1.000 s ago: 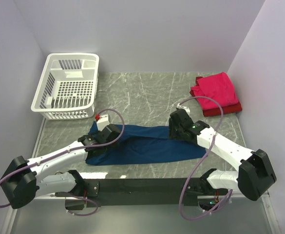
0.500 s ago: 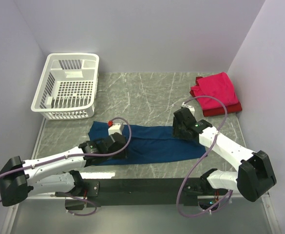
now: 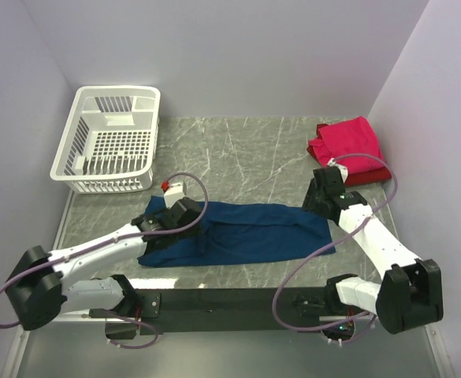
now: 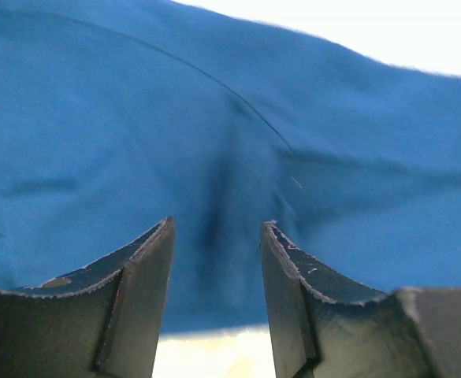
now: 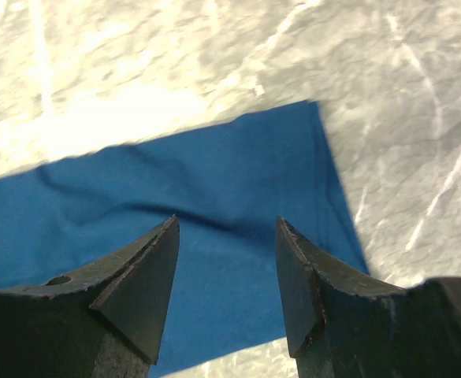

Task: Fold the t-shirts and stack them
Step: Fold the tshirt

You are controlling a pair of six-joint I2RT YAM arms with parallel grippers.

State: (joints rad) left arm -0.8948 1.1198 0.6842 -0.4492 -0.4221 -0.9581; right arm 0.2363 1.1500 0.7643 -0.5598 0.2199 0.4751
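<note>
The right gripper (image 5: pixel 226 226) has pulled rightward to the navy t-shirt's (image 3: pixel 246 236) corner.

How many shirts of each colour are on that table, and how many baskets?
navy blue shirt: 1
pinkish-red shirt: 1
darker red shirt: 1
white basket: 1
Total: 4 things, 3 of them shirts

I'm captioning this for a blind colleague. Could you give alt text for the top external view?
A navy blue t-shirt lies in a long band across a grey marbled table, with the left gripper over its left end and the right gripper at its right edge. A white slotted basket sits far left; folded red t-shirts are stacked far right.
</note>
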